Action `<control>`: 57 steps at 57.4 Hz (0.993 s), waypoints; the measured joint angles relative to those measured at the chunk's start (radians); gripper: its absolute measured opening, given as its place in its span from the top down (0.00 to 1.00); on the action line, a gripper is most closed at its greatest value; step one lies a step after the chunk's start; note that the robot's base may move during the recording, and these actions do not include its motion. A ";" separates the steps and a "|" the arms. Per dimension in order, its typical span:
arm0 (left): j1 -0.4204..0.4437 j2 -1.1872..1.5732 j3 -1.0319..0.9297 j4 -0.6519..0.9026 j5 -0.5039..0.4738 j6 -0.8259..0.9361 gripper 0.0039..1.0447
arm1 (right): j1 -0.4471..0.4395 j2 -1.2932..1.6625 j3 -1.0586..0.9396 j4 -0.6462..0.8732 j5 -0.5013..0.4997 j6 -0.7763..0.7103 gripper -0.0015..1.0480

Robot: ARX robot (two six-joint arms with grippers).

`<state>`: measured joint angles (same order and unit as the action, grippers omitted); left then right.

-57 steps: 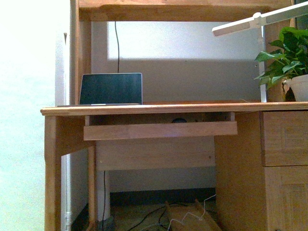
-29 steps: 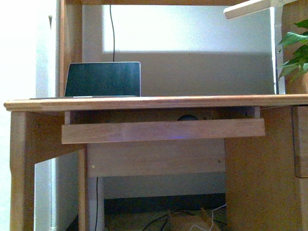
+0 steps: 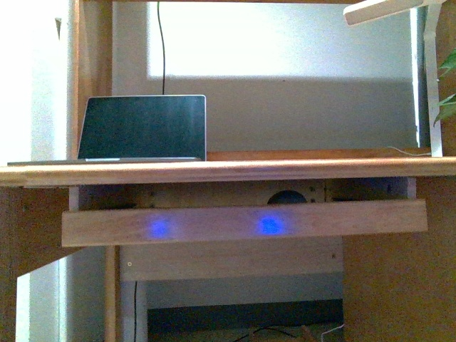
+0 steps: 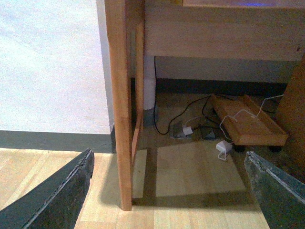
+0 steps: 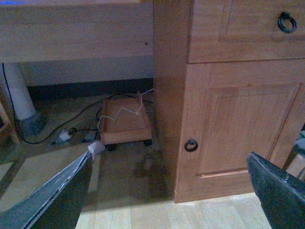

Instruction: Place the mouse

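Observation:
The mouse (image 3: 287, 197) shows only as a dark rounded top behind the front rail of the pull-out tray (image 3: 214, 226), under the desktop (image 3: 228, 171). An open laptop (image 3: 142, 128) stands on the desktop's left part. Neither arm appears in the front view. My left gripper (image 4: 167, 200) is open, low over the wood floor beside the desk's left leg (image 4: 119, 105), with nothing between its fingers. My right gripper (image 5: 167, 200) is also open and empty, facing the cabinet door (image 5: 233, 129) on the desk's right side.
A white lamp arm (image 3: 385, 11) and a plant leaf (image 3: 447, 107) sit at the desk's right. Two blue light spots (image 3: 269, 225) glow on the tray rail. Under the desk lie cables and a wheeled wooden stand (image 4: 248, 126). A ring handle (image 5: 286, 22) hangs on the drawer.
The front view has closed in on the desk, which now fills the frame. Two blue light spots have appeared on the tray rail. The plant has mostly slid out of view.

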<state>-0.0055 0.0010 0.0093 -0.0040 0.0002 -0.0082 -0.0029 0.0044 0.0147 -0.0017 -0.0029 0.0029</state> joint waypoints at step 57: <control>0.076 0.155 0.057 -0.153 0.167 -0.183 0.07 | 0.000 0.000 0.000 0.000 0.000 0.000 0.07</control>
<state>0.0708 0.1558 0.0662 -0.1570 0.1673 -0.1917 -0.0029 0.0044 0.0147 -0.0017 -0.0029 0.0025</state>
